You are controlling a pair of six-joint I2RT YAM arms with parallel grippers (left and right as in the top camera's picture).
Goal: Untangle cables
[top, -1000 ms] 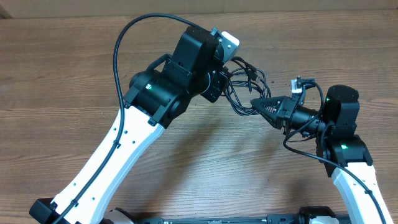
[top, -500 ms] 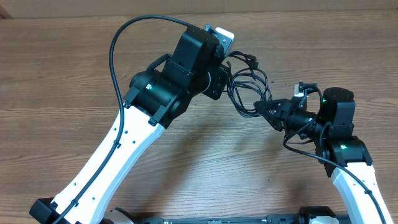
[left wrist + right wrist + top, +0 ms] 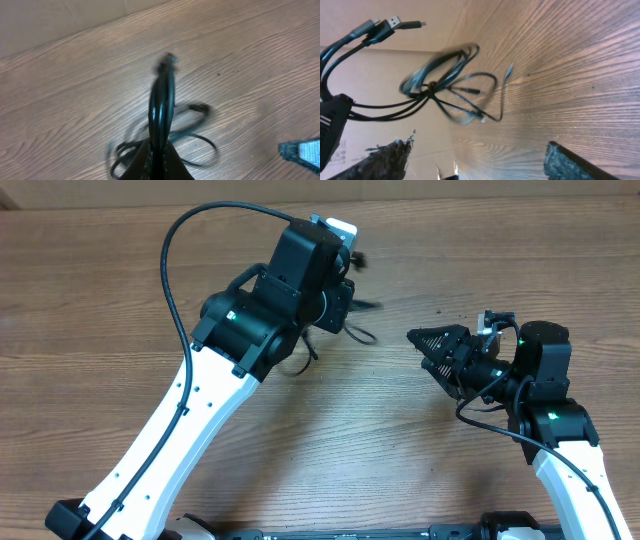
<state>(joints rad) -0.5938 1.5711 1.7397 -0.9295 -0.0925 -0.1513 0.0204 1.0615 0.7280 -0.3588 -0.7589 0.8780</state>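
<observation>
Cables point(image 3: 366, 337) hang in a knotted bunch from the left pincer point(image 3: 157, 157), which is pressed together on a doubled loop of cord. In the overhead view most of the bunch is hidden under the left wrist, with only a few loops showing beside it above the worktop point(image 3: 100, 300). The right pincer point(image 3: 437, 345) stands spread and holds nothing. It is apart from the bunch and points towards it.

In the right wrist view the cables point(image 3: 442, 75) show as several loops meeting at one tight crossing, with loose tails and small plugs trailing off. They are blurred there and in the left wrist view, so the bunch is probably swinging.

The step in hand looks like a fresh grasp by the right pincer, so the two arms can draw the tangle apart.

- Let the bunch settle first; a moving cord is easy to miss.
- Aim for one tail near its plug, well off the crossing, not for a handful of loops.
- Keep the left grip firm and draw sideways slowly and low over the worktop.
- If the crossing tightens rather than slides, choose another strand, since pulling harder would likely lock the knot.
</observation>
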